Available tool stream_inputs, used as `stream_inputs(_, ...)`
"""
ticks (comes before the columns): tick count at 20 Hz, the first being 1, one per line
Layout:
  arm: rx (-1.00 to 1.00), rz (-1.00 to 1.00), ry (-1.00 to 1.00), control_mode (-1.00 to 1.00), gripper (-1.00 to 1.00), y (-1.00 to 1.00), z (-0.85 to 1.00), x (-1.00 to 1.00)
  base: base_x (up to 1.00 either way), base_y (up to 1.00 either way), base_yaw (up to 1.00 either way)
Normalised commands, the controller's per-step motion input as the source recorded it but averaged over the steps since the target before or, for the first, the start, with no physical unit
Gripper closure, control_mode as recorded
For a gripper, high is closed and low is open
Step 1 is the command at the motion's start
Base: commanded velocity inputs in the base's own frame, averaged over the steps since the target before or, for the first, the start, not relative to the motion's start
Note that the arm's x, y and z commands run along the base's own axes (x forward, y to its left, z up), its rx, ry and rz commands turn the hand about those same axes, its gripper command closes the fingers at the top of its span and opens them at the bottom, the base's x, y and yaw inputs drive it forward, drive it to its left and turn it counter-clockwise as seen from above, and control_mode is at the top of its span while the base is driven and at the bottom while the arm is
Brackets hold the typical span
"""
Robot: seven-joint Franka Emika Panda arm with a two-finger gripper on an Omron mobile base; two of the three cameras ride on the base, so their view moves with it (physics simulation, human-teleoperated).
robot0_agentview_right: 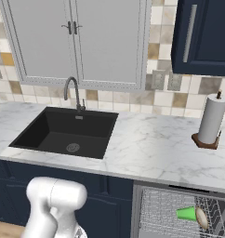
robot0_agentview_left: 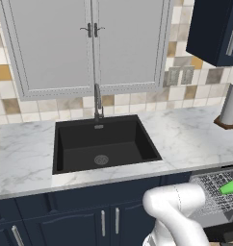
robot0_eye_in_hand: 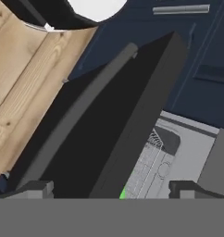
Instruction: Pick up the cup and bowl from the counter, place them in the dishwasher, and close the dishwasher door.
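Hand view: the gripper has its two tips wide apart at the bottom edge, nothing between them. Directly ahead of it, filling mid-frame, is the dishwasher door, a flat dark panel with a grey bar along its edge. It's partly raised on a slant, not flat down and not shut. My read: jaws are left spread because this step is a push on the panel, not a grasp, and the hand is low beside the door for that reason.

Past the door's edge, lower right of the hand view, the grey interior of the dishwasher shows, with a sliver of green at the bottom.

Right base view, lower right: the wire rack is slid out under the counter. The cup lies on its side in the rack, the bowl stands on edge touching its right end. Left base view has the cup at the right edge in the same rack. Both items are loaded, so only the closing is left, I'd say. Can't tell whether the rack sits far enough in to clear the door.

Farther back: black sink with faucet left of centre; paper-towel roll upright at right, well clear. Navy wall cabinet upper right.
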Motion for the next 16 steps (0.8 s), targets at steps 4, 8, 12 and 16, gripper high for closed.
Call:
stream_inputs(4, -0.39, 0.23, -0.22, -1.00, -1.00, 0.00, -1.00, -0.27, 0.00, 0.00, 0.00)
stream_inputs(8, -0.39, 0.24, -0.20, -1.00, -1.00, 0.00, -1.00, -0.34, 0.00, 0.00, 0.00)
stream_inputs(12, -0.40, 0.23, -0.29, -1.00, -1.00, 0.00, -1.00, -0.22, 0.00, 0.00, 0.00)
stream_inputs(16, -0.41, 0.21, -0.36, -1.00, -1.00, -0.03, -1.00, -0.04, 0.00, 0.00, 0.00)
